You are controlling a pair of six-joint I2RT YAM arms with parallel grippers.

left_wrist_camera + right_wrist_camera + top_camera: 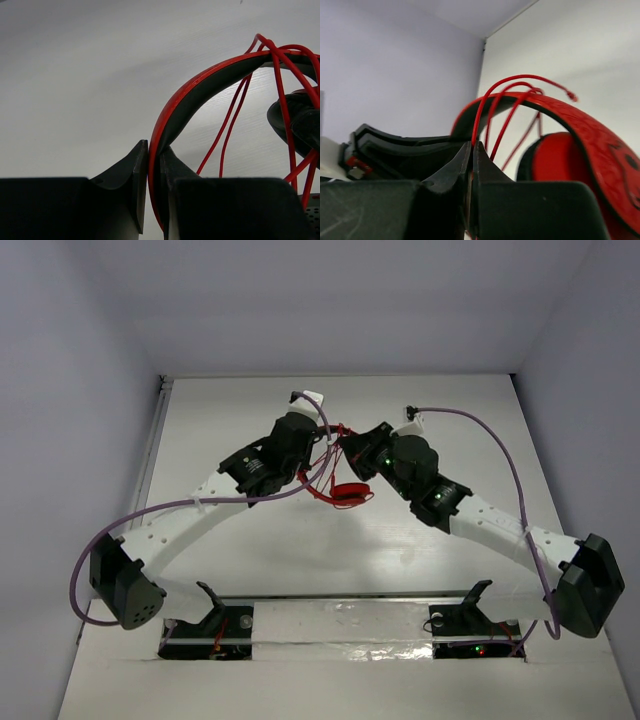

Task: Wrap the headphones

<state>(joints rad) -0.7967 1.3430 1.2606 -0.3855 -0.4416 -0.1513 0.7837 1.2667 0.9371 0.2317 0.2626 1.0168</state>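
No legible text, label or number anywhere.

1. I see a white table (pixel 330 560) with a flat, smooth top.
2. A thin pale strip (pixel 150 455) runs along its left side.
3. The left arm base (pixel 213 612) and the right arm base (pixel 468 610) sit at the near edge.
4. The headphones (pixel 350 495) have one red cup low over the middle. I cannot tell if it touches the table.

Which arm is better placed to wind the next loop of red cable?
Probably the right arm: the right gripper is shut on the thin red cable, while the left gripper clamps the red-and-black headband.
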